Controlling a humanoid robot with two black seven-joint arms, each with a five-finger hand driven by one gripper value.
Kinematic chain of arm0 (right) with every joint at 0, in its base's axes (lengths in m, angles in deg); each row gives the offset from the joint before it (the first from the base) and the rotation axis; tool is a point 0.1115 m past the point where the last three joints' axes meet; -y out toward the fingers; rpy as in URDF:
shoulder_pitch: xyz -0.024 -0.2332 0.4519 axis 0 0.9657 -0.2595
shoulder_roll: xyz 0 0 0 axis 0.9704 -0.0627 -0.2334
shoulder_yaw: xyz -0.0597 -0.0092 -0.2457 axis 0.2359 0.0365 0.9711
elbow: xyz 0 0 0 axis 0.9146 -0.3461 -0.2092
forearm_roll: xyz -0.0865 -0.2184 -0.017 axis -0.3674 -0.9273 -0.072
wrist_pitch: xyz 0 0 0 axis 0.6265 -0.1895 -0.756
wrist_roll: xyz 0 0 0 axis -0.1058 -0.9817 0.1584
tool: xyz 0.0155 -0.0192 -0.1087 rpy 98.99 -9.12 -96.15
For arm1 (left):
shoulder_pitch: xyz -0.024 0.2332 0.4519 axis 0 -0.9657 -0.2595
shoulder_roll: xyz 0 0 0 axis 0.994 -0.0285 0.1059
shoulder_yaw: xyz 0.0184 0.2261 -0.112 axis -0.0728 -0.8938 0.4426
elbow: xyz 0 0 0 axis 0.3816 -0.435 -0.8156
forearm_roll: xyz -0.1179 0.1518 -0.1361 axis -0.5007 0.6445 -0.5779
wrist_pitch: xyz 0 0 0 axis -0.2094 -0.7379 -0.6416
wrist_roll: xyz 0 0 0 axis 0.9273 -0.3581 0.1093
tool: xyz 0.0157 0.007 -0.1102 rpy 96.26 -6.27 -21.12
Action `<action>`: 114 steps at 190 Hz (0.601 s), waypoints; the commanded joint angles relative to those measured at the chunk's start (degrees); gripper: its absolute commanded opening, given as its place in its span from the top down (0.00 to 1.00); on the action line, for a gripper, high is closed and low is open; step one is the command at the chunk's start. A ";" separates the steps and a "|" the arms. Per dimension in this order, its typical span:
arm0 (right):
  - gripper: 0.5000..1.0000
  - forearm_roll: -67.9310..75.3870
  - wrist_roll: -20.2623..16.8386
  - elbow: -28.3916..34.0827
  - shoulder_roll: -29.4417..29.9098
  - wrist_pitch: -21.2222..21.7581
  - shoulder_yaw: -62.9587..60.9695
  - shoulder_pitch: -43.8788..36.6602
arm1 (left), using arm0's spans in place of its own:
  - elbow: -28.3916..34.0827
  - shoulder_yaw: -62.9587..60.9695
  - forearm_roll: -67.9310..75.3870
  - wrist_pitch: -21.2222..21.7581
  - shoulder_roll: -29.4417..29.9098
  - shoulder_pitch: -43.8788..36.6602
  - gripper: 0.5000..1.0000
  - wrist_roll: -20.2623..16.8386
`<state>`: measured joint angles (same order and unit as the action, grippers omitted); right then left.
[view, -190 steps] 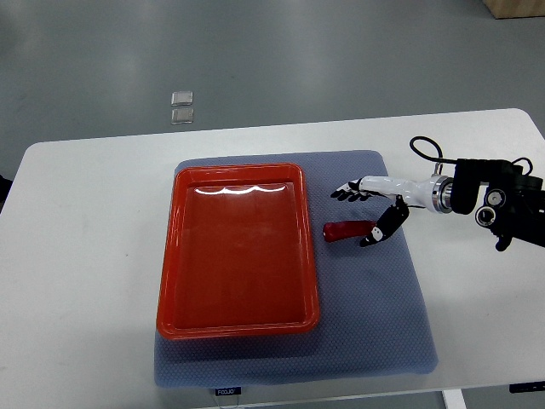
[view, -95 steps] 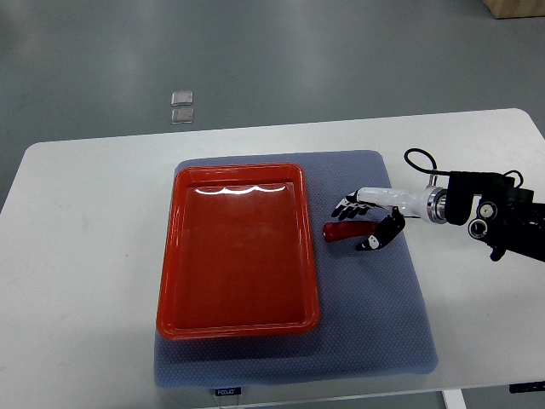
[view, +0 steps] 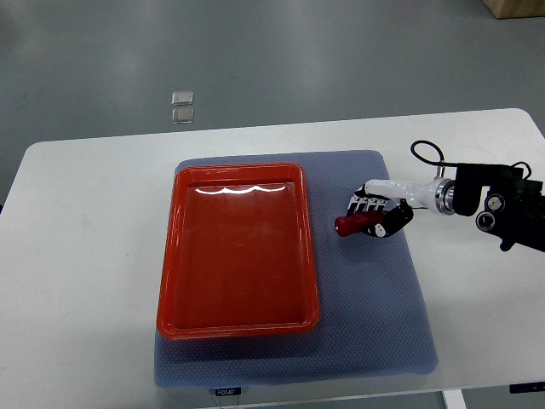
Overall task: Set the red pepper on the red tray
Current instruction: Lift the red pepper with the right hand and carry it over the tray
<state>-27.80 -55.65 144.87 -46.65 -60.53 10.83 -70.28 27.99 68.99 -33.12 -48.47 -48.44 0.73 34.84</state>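
Right hand (view: 375, 213) entering from the right edge, fingers curled closed around red pepper (view: 351, 224), pepper held over blue-grey mat (view: 375, 298), just right of the red tray (view: 239, 247), tray empty on mat, white table (view: 85, 256) beneath

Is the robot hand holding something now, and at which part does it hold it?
Yes. The right hand is closed around the red pepper, gripping its right end; the left end sticks out toward the red tray.
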 commanded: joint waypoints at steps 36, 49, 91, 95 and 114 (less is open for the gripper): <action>1.00 1.61 0.21 0.33 -1.90 2.45 0.04 -8.84 | -0.09 -0.01 0.00 -0.05 0.00 0.00 0.00 -0.02; 1.00 2.49 0.12 0.33 -1.28 2.71 0.21 -10.77 | -0.09 -0.01 0.00 0.04 0.00 0.00 0.00 0.06; 1.00 4.69 0.12 -0.11 4.78 2.53 5.57 -16.57 | -0.09 -0.01 0.00 -0.05 0.00 0.00 0.00 -0.02; 1.00 4.86 0.12 -0.29 5.49 2.45 6.19 -16.84 | -0.09 -0.01 0.00 -0.05 0.00 0.00 0.00 -0.02; 1.00 5.30 0.12 -2.22 9.09 2.18 7.07 -17.71 | -0.18 -0.01 0.00 -0.05 0.00 0.00 0.00 -0.02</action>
<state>-22.99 -55.53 144.39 -41.11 -58.06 16.65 -86.92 27.85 68.97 -33.12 -48.50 -48.44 0.73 34.84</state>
